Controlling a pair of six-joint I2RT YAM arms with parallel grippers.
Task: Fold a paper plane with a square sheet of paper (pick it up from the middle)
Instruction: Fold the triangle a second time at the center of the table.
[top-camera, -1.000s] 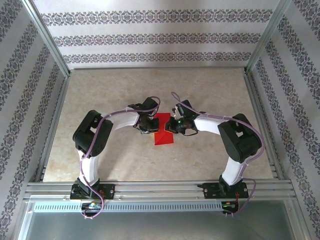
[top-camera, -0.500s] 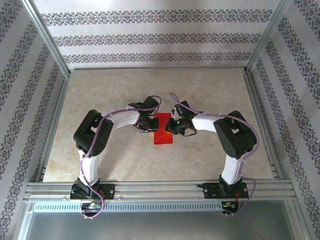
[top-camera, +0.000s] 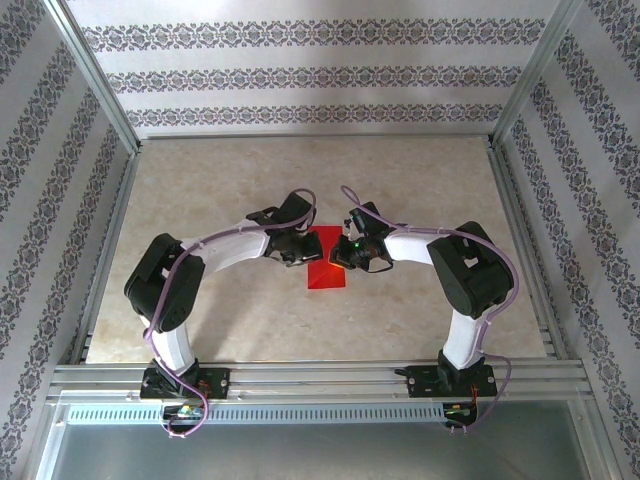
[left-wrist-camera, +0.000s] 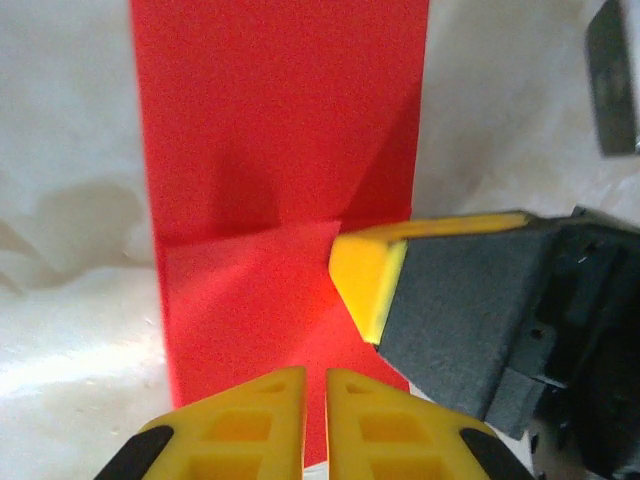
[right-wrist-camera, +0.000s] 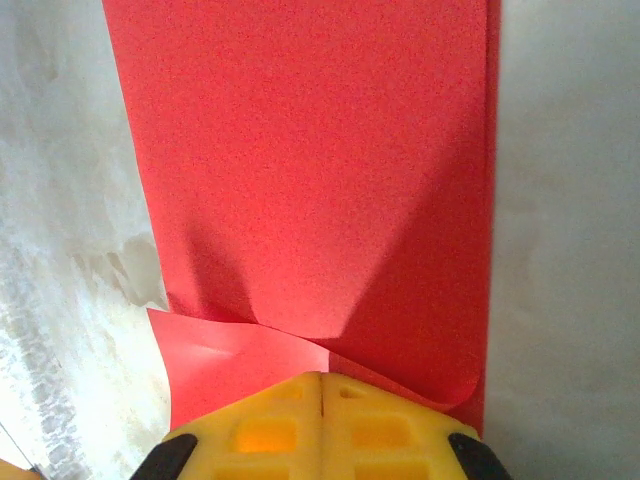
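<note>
On the pale stone-look table (top-camera: 200, 200), the thin bright red sheet of paper (top-camera: 326, 264) lies between my arms, my right gripper (right-wrist-camera: 322, 382) pressed together on its crease and my left gripper (left-wrist-camera: 316, 378) a crack apart, pinching or not I cannot tell, so I think a sideways slip could make the fold crooked.

The table (top-camera: 210, 190) in front of me was a pale cream top with a faint marbled pattern. Aluminium rails (top-camera: 300, 373) bordered it at the near edge and along both sides. Near its middle lay a red sheet of paper (top-camera: 328, 272), folded into a narrow oblong with its long side running away from me. It rested mostly flat on the top. A crease ran across it, and a second layer showed beneath one end, where an edge curled up a little.
</note>
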